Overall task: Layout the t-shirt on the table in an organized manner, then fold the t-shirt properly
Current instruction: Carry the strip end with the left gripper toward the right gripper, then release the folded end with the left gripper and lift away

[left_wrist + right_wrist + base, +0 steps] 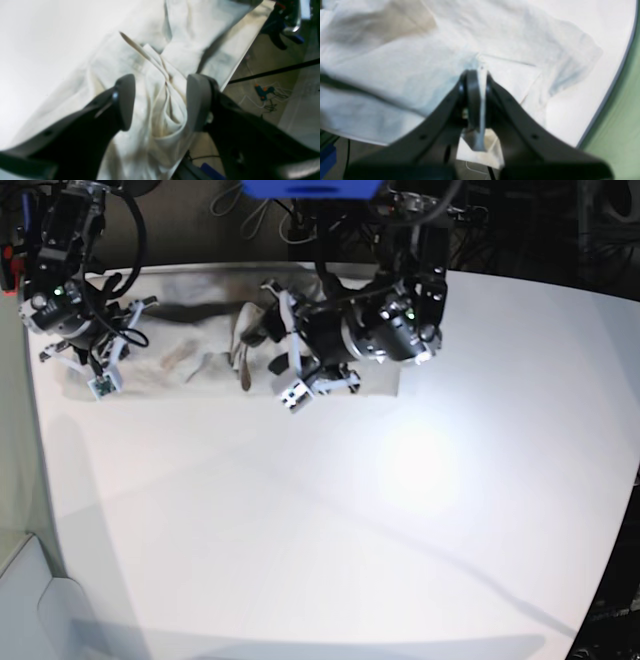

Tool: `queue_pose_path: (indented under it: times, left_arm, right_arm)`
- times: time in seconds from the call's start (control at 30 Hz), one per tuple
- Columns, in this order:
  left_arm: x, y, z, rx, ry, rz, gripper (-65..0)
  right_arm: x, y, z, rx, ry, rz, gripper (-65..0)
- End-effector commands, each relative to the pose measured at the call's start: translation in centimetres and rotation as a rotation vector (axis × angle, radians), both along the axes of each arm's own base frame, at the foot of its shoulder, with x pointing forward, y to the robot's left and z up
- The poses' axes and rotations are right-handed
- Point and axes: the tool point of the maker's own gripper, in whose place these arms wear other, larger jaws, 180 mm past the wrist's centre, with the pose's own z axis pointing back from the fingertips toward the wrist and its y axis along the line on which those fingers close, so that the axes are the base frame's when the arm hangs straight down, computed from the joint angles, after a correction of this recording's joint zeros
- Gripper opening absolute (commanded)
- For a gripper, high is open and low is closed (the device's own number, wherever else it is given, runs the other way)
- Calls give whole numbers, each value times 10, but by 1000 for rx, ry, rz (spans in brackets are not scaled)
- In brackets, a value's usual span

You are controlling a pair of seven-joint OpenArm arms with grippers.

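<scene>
T-shirt position: the t-shirt lies bunched along the far edge of the tabletop, stretched between the two arms, with one border hanging over the edge in both wrist views.
Left hand: the left hand has its fingers apart, straddling a standing ridge of folds; the cloth sits between them, but neither pad clearly presses it.
Right hand: the right hand is clamped together on a thin fold of t-shirt near the tabletop edge, with cloth pinched between the pads.
Risk, slide-off: with only one firm pinch and fabric already overhanging, a pull toward the edge could probably drag more of the shirt off the tabletop.
Risk, uneven layout: the middle is heaped in pleats, so tugging from one corner alone may twist it rather than flatten it.
Risk, missed grasp: if the left hand closes on the ridge, it may catch several layers at once and lock the creases in.
Hidden: the collar, the label and both sleeves cannot be picked out, so which part each hand has is unclear.
Hard to read: both wrist views are blurred; in the base view the arms cover much of the shirt, and glare washes out the tabletop.
</scene>
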Motion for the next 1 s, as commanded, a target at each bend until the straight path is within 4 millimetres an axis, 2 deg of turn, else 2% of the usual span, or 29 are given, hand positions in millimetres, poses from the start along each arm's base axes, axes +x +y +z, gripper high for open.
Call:
queue_pose_path:
  times: [0.0, 0.1, 0.17, 0.3, 0.4, 0.47, 0.6, 0.83, 0.97]
  left_arm:
    - [11, -3, 26, -73, -58, 26, -329]
    - [26, 25, 43, -103, -99, 127, -329]
    - [33, 50, 47, -122, -104, 207, -329]
    - [35, 104, 32, -119, -61, 328, -326]
    - [30, 117, 22, -136, -19, 337, -326]
    - [25, 111, 13, -162, 27, 310, -326]
    - [15, 83, 3, -153, 59, 227, -329]
    - [-6, 42, -21, 88, 14, 4, -330]
    - [-23, 7, -15, 101, -27, -136, -330]
  right_arm:
    - [7, -3, 9, -7, -34, 6, -650]
    - [7, -3, 9, -7, -34, 6, -650]
    - [7, -3, 9, -8, -34, 7, -650]
    - [8, -3, 9, -8, -36, 7, -650]
    - [9, -7, 11, -19, -39, 9, -650]
    - [12, -6, 13, -17, -46, 9, -650]
    - [12, -6, 13, -17, -48, 9, -650]
    - [12, -6, 13, -17, -48, 9, -650]
    - [12, -7, 13, -18, -48, 8, -650]
